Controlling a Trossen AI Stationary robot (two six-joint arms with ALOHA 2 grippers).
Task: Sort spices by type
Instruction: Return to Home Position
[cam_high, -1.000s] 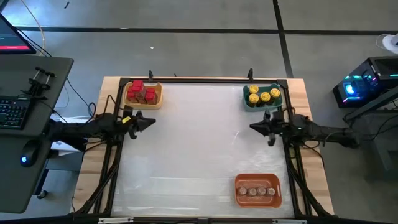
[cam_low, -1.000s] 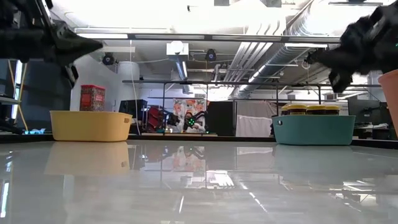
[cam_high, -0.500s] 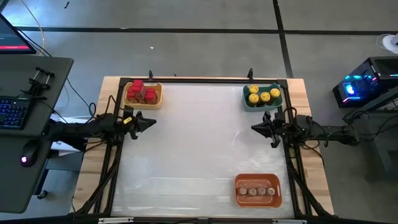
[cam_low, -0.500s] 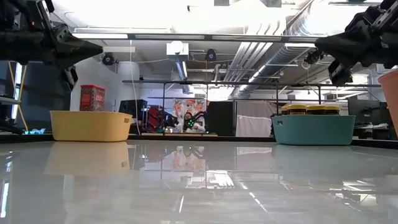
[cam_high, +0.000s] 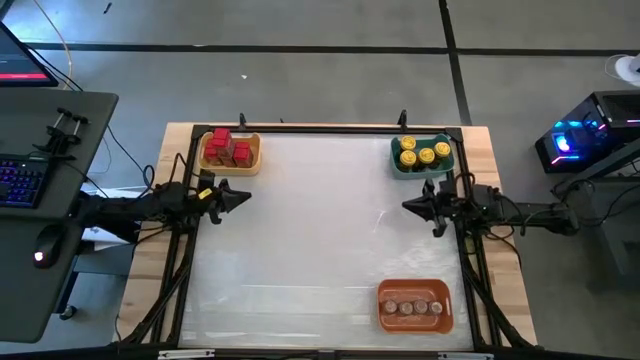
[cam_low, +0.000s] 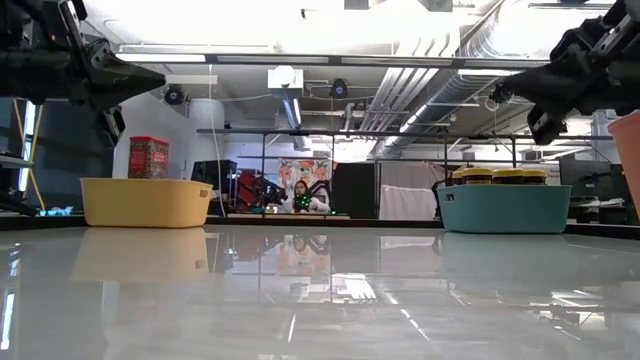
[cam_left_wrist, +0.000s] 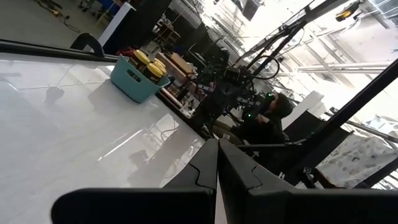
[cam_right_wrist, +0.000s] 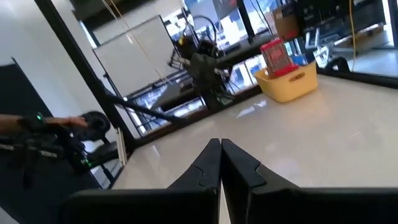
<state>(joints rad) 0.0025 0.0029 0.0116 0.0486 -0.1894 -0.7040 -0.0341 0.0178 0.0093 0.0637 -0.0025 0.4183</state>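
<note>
The red boxy spices (cam_high: 228, 149) stand in a yellow tray (cam_high: 255, 152) at the far left. Round yellow-lidded jars (cam_high: 419, 153) sit in a teal tray (cam_high: 396, 160) at the far right. Small grey-brown jars (cam_high: 414, 307) lie in an orange tray (cam_high: 386, 292) at the near right. My left gripper (cam_high: 247, 197) hovers level at the table's left edge, shut and empty. My right gripper (cam_high: 405, 205) hovers level at the right edge, shut and empty too. In the wrist views the fingers of each meet with nothing between them (cam_left_wrist: 217, 163) (cam_right_wrist: 220, 157).
A black frame (cam_high: 330, 127) runs round the white tabletop (cam_high: 320, 230), whose wide middle holds nothing. Desks with a keyboard (cam_high: 20, 180) stand left of the table, and a person sits in the room beyond the far edge (cam_low: 298, 195).
My right gripper has swung a little toward the table's right edge and back; it stays shut. The trays and spices have not moved.
</note>
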